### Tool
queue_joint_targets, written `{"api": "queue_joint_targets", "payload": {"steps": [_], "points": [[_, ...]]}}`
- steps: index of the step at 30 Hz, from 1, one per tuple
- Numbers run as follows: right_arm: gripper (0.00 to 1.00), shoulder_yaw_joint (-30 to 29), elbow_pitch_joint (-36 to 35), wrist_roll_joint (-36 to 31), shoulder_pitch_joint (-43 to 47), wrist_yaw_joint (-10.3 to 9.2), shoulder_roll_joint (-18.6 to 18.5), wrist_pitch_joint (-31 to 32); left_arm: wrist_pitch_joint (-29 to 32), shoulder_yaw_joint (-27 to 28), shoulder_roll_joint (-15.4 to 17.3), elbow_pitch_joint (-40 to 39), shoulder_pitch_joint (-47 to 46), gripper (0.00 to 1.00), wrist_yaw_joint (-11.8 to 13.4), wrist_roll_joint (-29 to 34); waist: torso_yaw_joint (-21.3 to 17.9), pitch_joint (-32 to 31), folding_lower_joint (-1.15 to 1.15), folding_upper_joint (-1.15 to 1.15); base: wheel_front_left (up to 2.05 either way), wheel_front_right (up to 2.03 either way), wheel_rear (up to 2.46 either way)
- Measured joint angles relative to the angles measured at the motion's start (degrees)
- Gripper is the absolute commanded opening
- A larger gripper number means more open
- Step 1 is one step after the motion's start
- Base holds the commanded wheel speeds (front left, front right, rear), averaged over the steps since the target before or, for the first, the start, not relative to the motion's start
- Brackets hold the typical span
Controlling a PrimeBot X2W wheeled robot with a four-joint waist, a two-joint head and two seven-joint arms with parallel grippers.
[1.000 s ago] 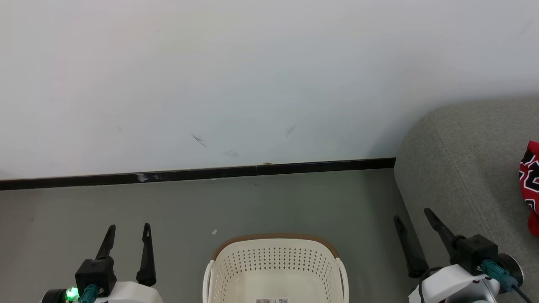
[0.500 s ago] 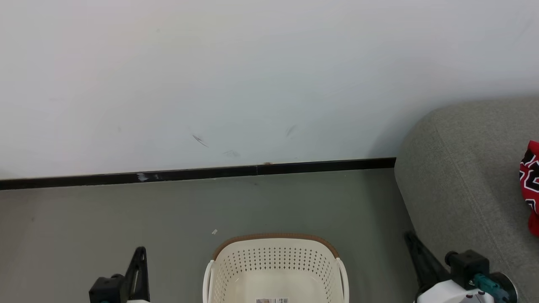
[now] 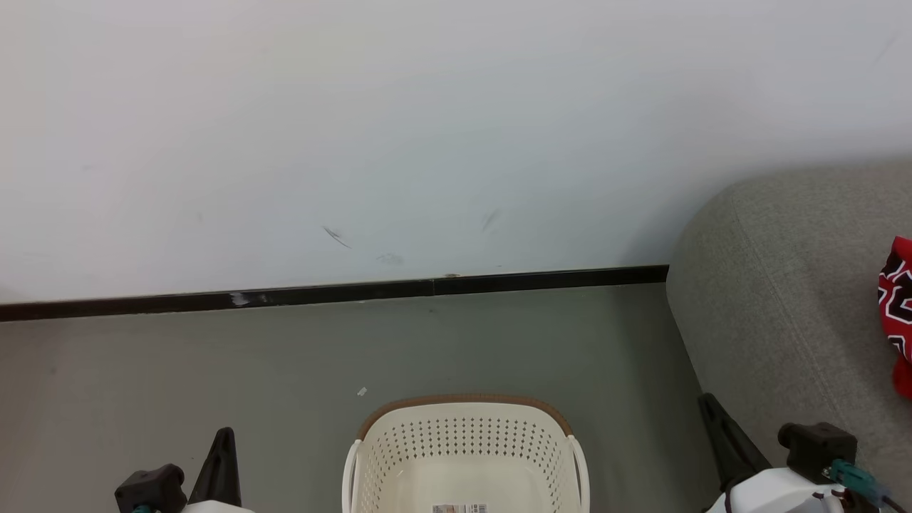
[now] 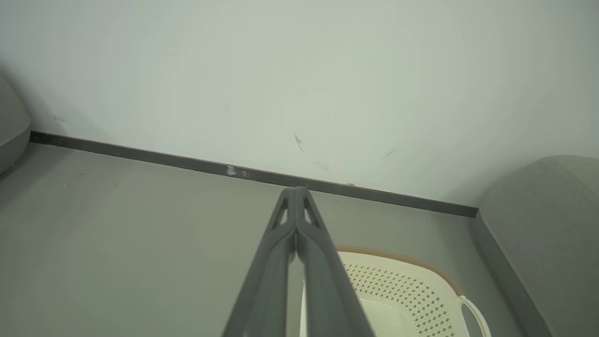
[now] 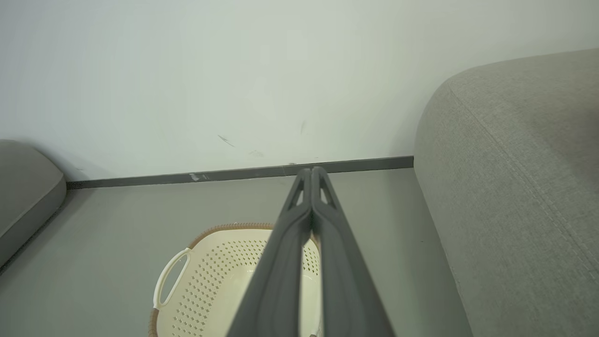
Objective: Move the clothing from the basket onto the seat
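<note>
The cream basket (image 3: 463,445) with a brown rim stands on the floor at the bottom middle; the part of its inside that shows holds only a small label. Red clothing (image 3: 898,306) with black-and-white print lies on the grey seat (image 3: 784,285) at the right edge. My left gripper (image 3: 224,436) is low at the bottom left, left of the basket, shut and empty; the left wrist view shows its tips (image 4: 295,191) pressed together above the basket (image 4: 398,290). My right gripper (image 3: 707,400) is shut beside the seat's front, tips (image 5: 311,171) together right of the basket (image 5: 215,276), with the seat (image 5: 514,164) to their right.
A white wall with a black skirting board (image 3: 335,293) runs behind the grey floor (image 3: 285,363). A second grey cushion (image 5: 25,187) sits at the far left of the right wrist view.
Both grippers have gone from open to shut, with nothing between the fingers, and both have drawn down toward the bottom edge of the head view.
</note>
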Motion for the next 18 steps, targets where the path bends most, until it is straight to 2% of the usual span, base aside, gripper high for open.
{"api": "queue_joint_targets", "payload": {"steps": [7, 18], "points": [[0.0, -1.0, 0.4, 8.7, -0.2, -0.01, 0.0, 1.9, 1.3, 1.3, -0.5, 0.0, -0.1, 0.0, -1.4, -4.7, -0.3, 0.1, 0.08, 0.0, 0.0, 0.0, 0.0], [0.0, -1.5, 0.4, 19.4, -0.7, -0.01, 0.0, 4.4, 3.7, 3.5, -1.1, -0.1, -0.1, 0.0, -3.6, -12.3, -0.6, 0.0, 0.6, 0.0, 0.0, 0.0, 0.0]]}}
